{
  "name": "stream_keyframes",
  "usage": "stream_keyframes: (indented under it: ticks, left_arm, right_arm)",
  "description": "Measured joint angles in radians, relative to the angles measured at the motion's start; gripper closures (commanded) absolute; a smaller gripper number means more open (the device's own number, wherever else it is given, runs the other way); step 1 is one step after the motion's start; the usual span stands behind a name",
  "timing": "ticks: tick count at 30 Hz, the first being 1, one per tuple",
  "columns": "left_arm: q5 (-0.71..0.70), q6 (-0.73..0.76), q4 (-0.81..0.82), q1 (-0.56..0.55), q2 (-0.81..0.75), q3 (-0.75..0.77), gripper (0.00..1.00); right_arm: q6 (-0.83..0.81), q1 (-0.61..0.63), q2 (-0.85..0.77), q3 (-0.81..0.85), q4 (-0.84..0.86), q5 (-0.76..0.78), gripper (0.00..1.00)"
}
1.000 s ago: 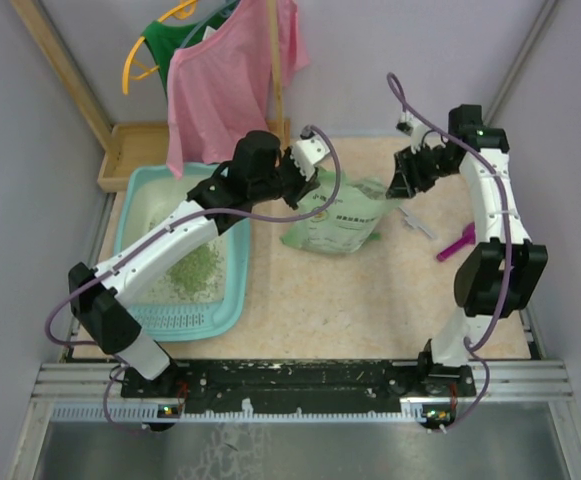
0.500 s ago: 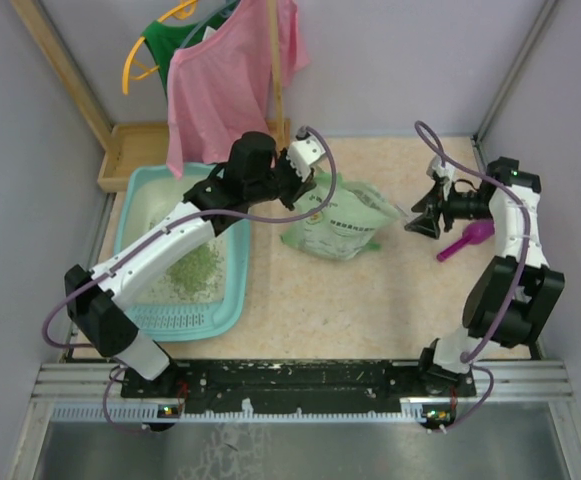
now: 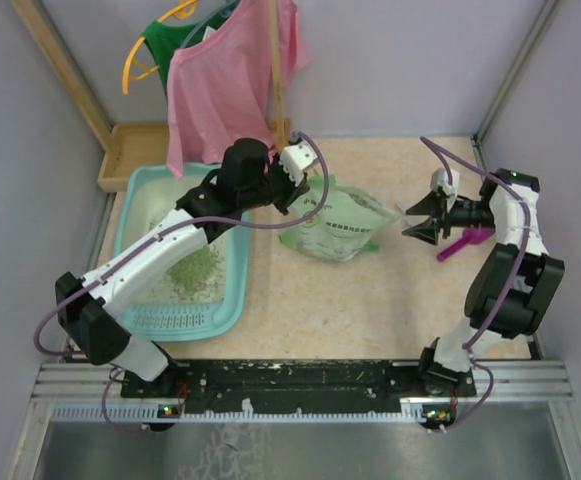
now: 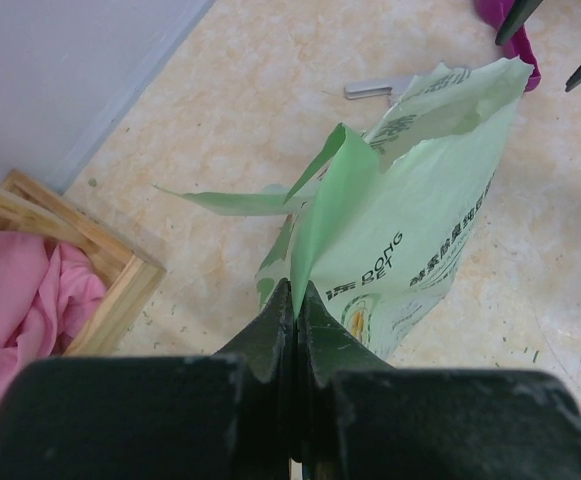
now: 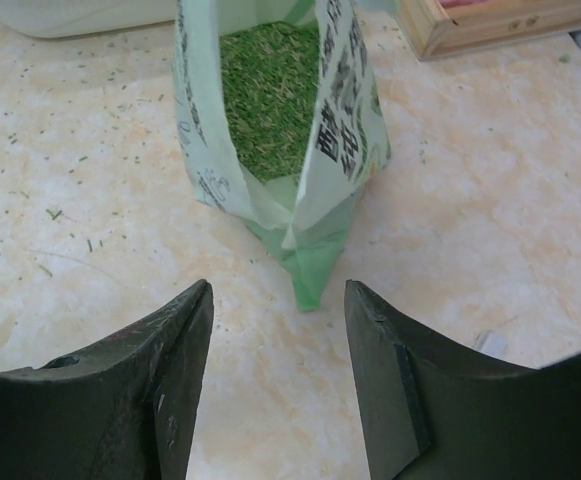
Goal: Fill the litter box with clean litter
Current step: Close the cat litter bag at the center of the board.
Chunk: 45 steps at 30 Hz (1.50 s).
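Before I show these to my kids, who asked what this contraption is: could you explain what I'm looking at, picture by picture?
Two robot arms are bolted to a table's near edge. The overhead picture shows both; the other two come from cameras on each wrist, looking forward. The left gripper is shut on the top edge of a pale green bag. The right gripper is open, facing the bag's mouth, holding nothing; green litter shows inside. On the table lie a teal litter box with some litter in it, and a magenta scoop.
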Motion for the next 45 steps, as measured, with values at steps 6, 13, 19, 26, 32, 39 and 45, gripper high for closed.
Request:
stream_keyframes:
  ticks: [6,13,19,26,32,39,45]
  left_arm:
    - [0.000,-0.003,0.003,0.010,-0.007,-0.009,1.00]
    - [-0.001,-0.005,0.006,0.013,-0.008,-0.012,1.00]
    - [0.000,-0.022,0.026,0.014,-0.030,-0.046,1.00]
    - [-0.003,-0.030,0.048,0.018,-0.058,-0.087,1.00]
    - [0.002,-0.043,0.076,0.036,-0.073,-0.120,1.00]
    - [0.097,-0.098,0.057,0.100,-0.064,-0.119,1.00]
    - [0.199,-0.145,0.001,0.150,-0.008,-0.084,1.00]
  right_arm:
    - [0.001,0.091,0.000,0.001,-0.011,-0.032,0.48]
    - [0.011,0.123,0.049,0.026,-0.016,-0.064,0.54]
    - [0.018,0.140,0.087,0.029,-0.014,-0.081,0.75]
    - [0.033,0.151,0.110,0.036,-0.012,-0.107,1.00]
    - [0.092,0.148,0.110,0.036,-0.007,-0.114,1.00]
    - [0.238,0.145,0.110,0.032,-0.007,-0.119,1.00]
    - [0.306,0.142,0.109,-0.027,-0.005,-0.136,1.00]
